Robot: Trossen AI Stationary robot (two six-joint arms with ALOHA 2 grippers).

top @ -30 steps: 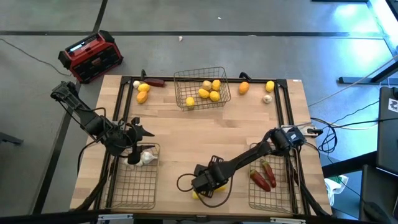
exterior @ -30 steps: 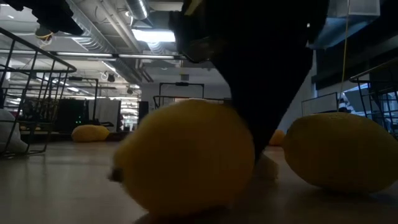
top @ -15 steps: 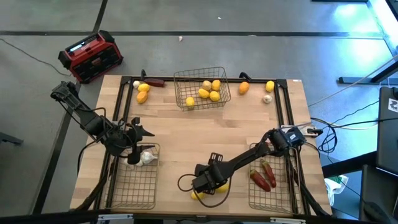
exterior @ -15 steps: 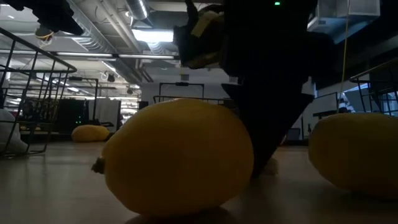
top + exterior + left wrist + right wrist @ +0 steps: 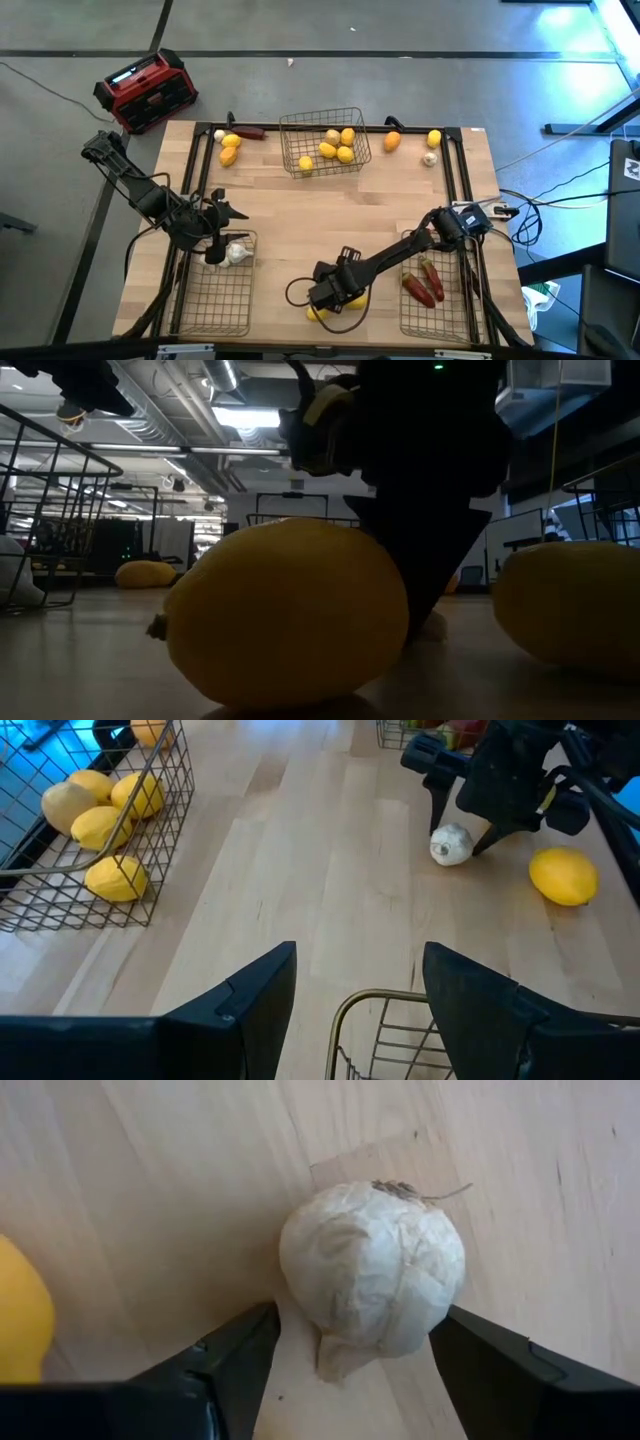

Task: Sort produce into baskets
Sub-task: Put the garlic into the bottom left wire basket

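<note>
A white garlic bulb (image 5: pixel 370 1270) lies on the wood near the table's front edge. My right gripper (image 5: pixel 358 1325) points down over it, open, one finger on each side of the bulb. Two yellow lemons (image 5: pixel 290 610) (image 5: pixel 570 605) lie beside it on the table. My left gripper (image 5: pixel 360 980) hangs open and empty above the far edge of the left basket (image 5: pixel 215 300), which holds more than one garlic bulb (image 5: pixel 237 253). The far basket (image 5: pixel 285 150) holds several lemons. The right basket (image 5: pixel 403 310) holds dark red chilies (image 5: pixel 420 285). My right gripper's fingers (image 5: pixel 240 1355) come down from above and stand close against the two sides of the garlic bulb (image 5: pixel 300 1305). I cannot tell whether they touch it. The bulb rests on the table.
Along the far edge lie loose lemons (image 5: pixel 230 148) (image 5: pixel 433 138), an orange fruit (image 5: pixel 392 141), a garlic bulb (image 5: pixel 430 158) and a chili (image 5: pixel 250 131). A red-and-black box (image 5: pixel 150 90) stands on the floor beyond the far left corner. Bare wood lies in the table's middle.
My right gripper has tipped a little over the garlic. In the first half second the near lemon rolled slightly toward the table's left and the other lemon shifted toward the right. Both have lain still since.
</note>
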